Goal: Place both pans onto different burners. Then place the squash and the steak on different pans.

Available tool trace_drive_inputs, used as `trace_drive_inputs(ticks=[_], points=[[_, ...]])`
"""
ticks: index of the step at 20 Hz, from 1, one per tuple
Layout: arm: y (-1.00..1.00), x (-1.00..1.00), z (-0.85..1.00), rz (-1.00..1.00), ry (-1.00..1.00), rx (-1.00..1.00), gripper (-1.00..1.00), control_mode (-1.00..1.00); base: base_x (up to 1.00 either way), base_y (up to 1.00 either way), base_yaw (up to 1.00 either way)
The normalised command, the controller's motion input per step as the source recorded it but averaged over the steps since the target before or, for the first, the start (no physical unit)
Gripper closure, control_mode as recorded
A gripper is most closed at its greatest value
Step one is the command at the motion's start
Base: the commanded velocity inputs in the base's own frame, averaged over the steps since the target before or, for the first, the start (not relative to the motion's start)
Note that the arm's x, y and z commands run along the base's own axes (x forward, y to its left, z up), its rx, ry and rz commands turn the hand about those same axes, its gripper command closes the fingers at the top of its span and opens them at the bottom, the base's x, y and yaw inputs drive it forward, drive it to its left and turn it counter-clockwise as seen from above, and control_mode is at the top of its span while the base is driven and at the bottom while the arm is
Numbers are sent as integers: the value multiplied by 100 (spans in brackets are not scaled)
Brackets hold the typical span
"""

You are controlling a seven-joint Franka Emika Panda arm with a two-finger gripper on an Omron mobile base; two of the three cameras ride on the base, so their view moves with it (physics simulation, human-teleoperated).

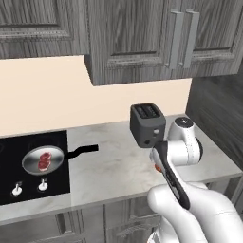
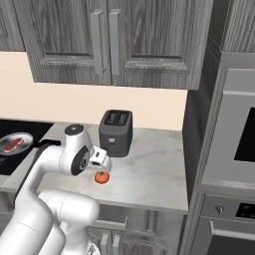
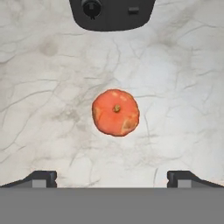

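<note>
A pale marbled counter runs beneath dark wood-grain cupboards, with a black glass cooktop set into its left end; in the hand view the gripper points straight down at the stone, its two dark fingertips spread wide at the bottom corners with nothing between them, so the pincer is open and empty; the squash lies on the counter directly beyond it, at twelve o'clock from the tips, apart from both; further out at twelve o'clock stands a dark toaster, near the wall; in the right base view the squash sits just under the hand; far off at nine o'clock in the left base view, the silver pan rests on the cooktop with the steak inside it, its black handle reaching toward three o'clock over the counter; two white knobs sit in front.
</note>
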Motion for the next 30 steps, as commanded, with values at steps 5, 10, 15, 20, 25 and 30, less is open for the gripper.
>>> trace_drive_inputs(ticks=[5,10,15,20,25,30], points=[[-5,27,-27,0,0,0,-100,-100,0,0,0],[-6,14,-37,0,0,0,-100,-100,0,0,0],[0,8,-42,0,0,0,-100,-100,0,0,0],[0,8,-44,0,0,0,-100,-100,0,0,0],[0,6,-42,0,0,0,-100,-100,0,0,0],[0,6,-41,0,0,0,-100,-100,0,0,0]])
